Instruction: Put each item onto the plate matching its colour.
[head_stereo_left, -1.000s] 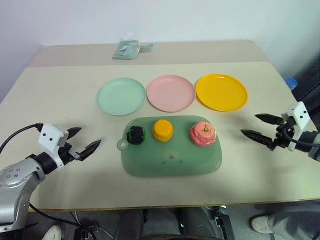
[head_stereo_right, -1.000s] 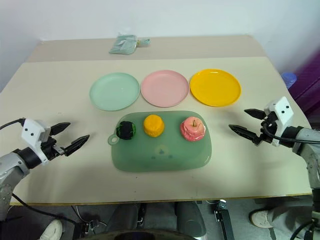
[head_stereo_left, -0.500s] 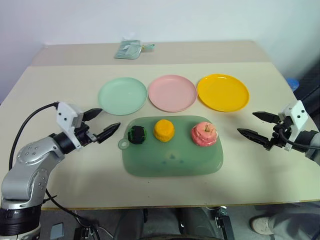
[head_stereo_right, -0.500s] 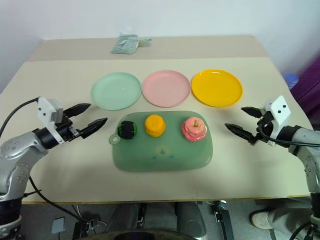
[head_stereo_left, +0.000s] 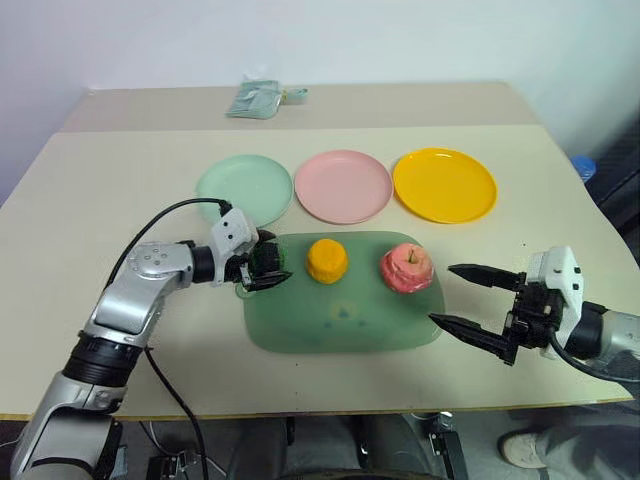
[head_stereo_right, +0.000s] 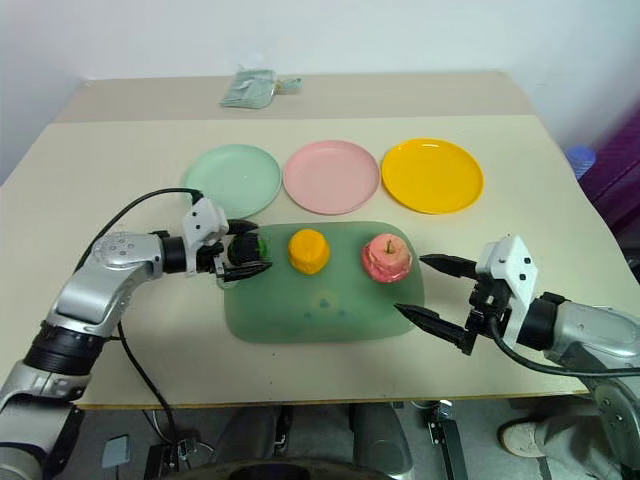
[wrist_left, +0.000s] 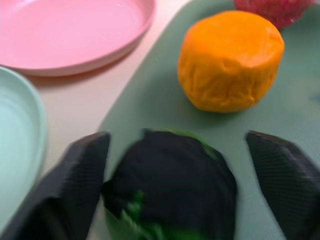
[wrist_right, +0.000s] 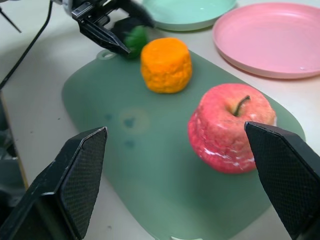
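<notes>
A dark green-and-black ball (wrist_left: 170, 185), an orange round fruit (head_stereo_left: 327, 260) and a pink-red apple (head_stereo_left: 406, 268) stand in a row on the translucent green board (head_stereo_left: 340, 325). Behind the board lie the mint green plate (head_stereo_left: 245, 188), the pink plate (head_stereo_left: 343, 186) and the yellow plate (head_stereo_left: 444, 184), all bare. My left gripper (head_stereo_left: 270, 263) has a finger on each side of the ball; one finger touches it and a small gap shows at the other. My right gripper (head_stereo_left: 441, 294) stands open at the board's right edge, just right of the apple, holding nothing.
A folded pale green cloth (head_stereo_left: 252, 100) lies at the back of the table. The left arm's black cable (head_stereo_left: 165, 215) arcs over the table left of the board. A blue object (head_stereo_left: 583, 165) sits beyond the table's right edge.
My left gripper swung right onto the board and its fingers stayed wide open around the ball. My right gripper came left and nearer, up to the board's right edge, still open.
</notes>
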